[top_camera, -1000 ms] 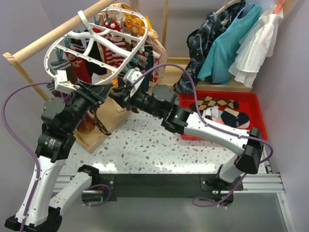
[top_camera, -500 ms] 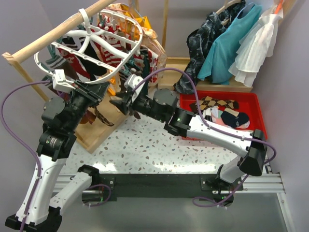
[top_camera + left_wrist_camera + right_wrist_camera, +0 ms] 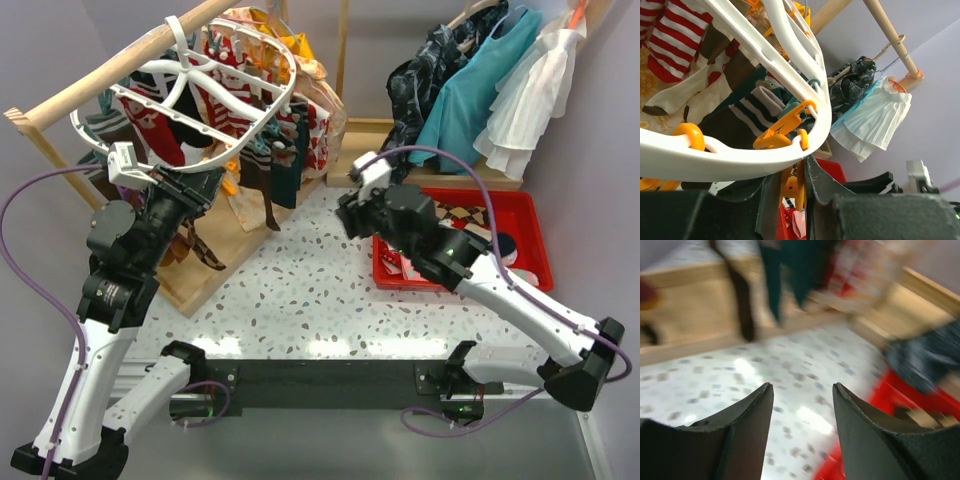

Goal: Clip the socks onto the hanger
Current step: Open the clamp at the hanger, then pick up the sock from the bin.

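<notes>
Top view: the hanger point(image 3: 262, 122) hangs at 11 o'clock from the wooden rail point(image 3: 95, 88), its frame tilted. The socks point(image 3: 283, 172) clipped under it overlap, so a count is not possible. The dark ones at its 5 o'clock edge hang lowest.

Left gripper point(image 3: 208, 181) sits at the hanger's 6 o'clock rim, and its tips are lost against the cloth in this view. In the left wrist view, both fingers point(image 3: 816, 186) are pressed in on an orange clip point(image 3: 791, 186) just under the white rim. The clip's lower end shows between them. A red-white striped sock point(image 3: 662, 35) is cut off at 10 o'clock.

Right gripper point(image 3: 350, 208) is just right of centre, well apart from the hanger. The right wrist view is motion-blurred. Its jaws are spread with nothing between them, over the speckled table point(image 3: 790, 365). The hanging shapes at 12 o'clock are too smeared to name.

The red bin point(image 3: 528, 222) lies at 3 o'clock and is partly covered by the right arm. An argyle sock point(image 3: 462, 214) shows inside; the rest of its contents are unclear. Dresses point(image 3: 470, 95) hang at 1 o'clock.
</notes>
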Controlling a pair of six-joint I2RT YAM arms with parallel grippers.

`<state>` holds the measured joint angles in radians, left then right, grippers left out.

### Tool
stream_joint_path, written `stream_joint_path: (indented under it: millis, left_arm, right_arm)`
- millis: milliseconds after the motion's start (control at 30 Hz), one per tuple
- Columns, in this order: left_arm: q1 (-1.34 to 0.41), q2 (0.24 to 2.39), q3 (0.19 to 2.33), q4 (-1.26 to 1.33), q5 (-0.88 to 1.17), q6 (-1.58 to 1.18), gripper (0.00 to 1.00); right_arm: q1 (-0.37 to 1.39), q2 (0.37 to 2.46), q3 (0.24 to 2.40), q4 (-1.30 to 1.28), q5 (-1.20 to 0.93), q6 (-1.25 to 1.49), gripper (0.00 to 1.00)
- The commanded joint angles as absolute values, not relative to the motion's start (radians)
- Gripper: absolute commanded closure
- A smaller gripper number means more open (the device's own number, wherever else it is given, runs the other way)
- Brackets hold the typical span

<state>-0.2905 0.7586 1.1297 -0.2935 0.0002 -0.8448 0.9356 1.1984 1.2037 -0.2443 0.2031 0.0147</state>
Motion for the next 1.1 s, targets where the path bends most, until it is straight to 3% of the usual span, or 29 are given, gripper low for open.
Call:
stream_joint_path:
  millis: [0, 267, 600, 1067]
  left_arm:
    - [-0.285, 0.75, 1.123, -0.215, -0.04, -0.81, 0.82]
    - [-0.285, 0.746, 1.126, -0.222, -0.043, -0.805, 0.82]
    - [-0.285, 0.749, 1.135, -0.227, -0.057, -0.799, 0.82]
    - [-0.285, 0.75, 1.126, -0.218, -0.049, -0.801, 0.83]
  right_arm:
    - [0.734, 1.134, 1.14, -0.448, 0.36, 0.097, 0.45]
    - [0.43, 1.253, 1.072, -0.448, 0.273, 0.058, 0.45]
    - [0.336, 1.578, 1.149, -0.396, 0.141, 0.046, 0.49]
    - [0.293, 1.917, 1.339, -0.442, 0.227, -0.044, 0.53]
